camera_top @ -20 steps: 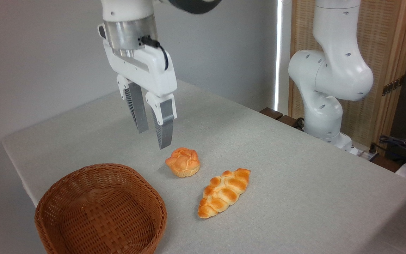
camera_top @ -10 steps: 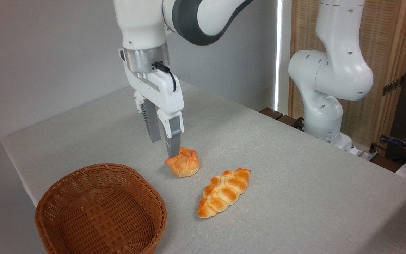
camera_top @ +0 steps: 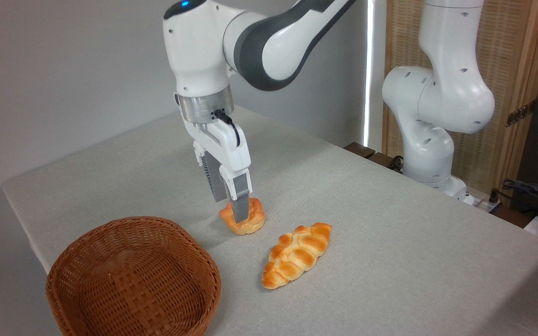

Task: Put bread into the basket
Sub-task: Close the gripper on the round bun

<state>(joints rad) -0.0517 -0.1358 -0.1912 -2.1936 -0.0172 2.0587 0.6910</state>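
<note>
The white robot arm reaches down from the upper middle of the view, and its gripper (camera_top: 230, 209) points straight down over the bread (camera_top: 243, 218), a small round golden-orange bun sitting on the grey tabletop (camera_top: 390, 224). The two grey fingers (camera_top: 239, 204) are spread apart, one on each side of the bun: the nearer finger hangs in front of the bun and covers part of its top, while the farther one stands behind it toward the left. Whether either finger touches the bun cannot be told from this angle, but they are not pressed together and the bun rests flat on the cloth-covered tabletop. The basket (camera_top: 133, 275), round, brown and woven with low sides, stands at the lower left near the front edge of the tabletop, well apart from the bun and with nothing inside. A longer braided loaf (camera_top: 297, 254) lies to the right of the bun and a little nearer the camera, close to it but not touching. A second white robot arm stands at the far right edge of the tabletop, in front of a wooden slatted screen (camera_top: 507, 70).
</note>
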